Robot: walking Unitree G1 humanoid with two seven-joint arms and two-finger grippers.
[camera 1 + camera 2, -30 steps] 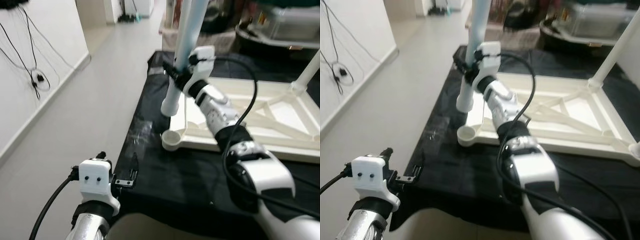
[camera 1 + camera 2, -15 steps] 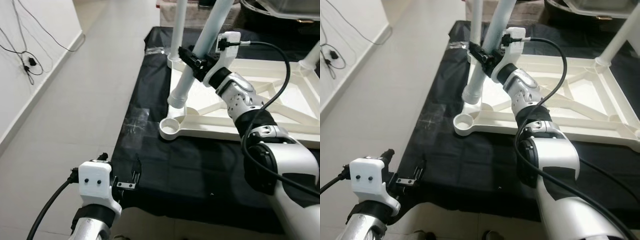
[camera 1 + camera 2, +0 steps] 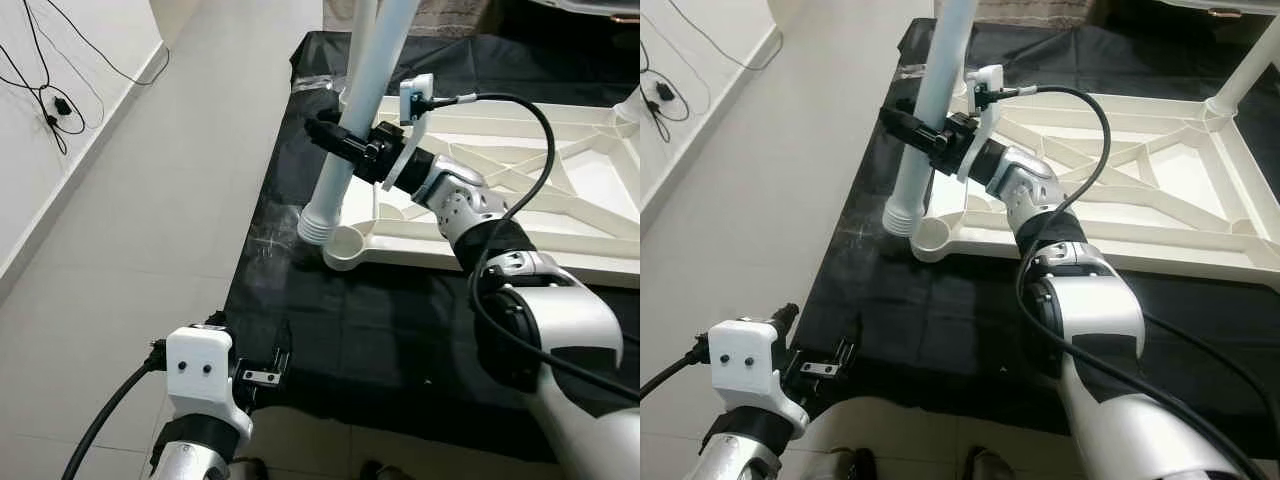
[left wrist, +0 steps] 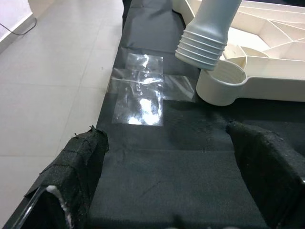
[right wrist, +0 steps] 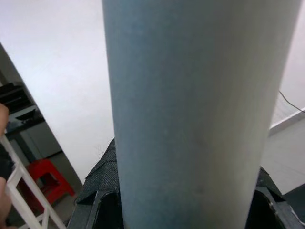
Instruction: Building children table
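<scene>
— What is lying on the black mat (image 3: 330, 330)?
— The upturned tabletop frame (image 3: 520, 215), its corner socket (image 4: 221, 86) sitting empty.
— And the fingers?
— The right gripper (image 3: 335, 135) is pinching the leg (image 3: 345, 150); its ribbed end is hovering just beside the socket. The left gripper (image 4: 176, 191) is spreading wide, holding nothing.

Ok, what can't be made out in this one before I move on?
- Top end of the leg: cut off by the upper edge in both eye views.
- Right gripper pad contact: right wrist view is taken up by the leg, hiding the pads.
- Whether the threaded end sits over the socket or beside it: the angle does not settle it.
- Near right corner of the tabletop: cut off by the right edge in both eye views.
</scene>
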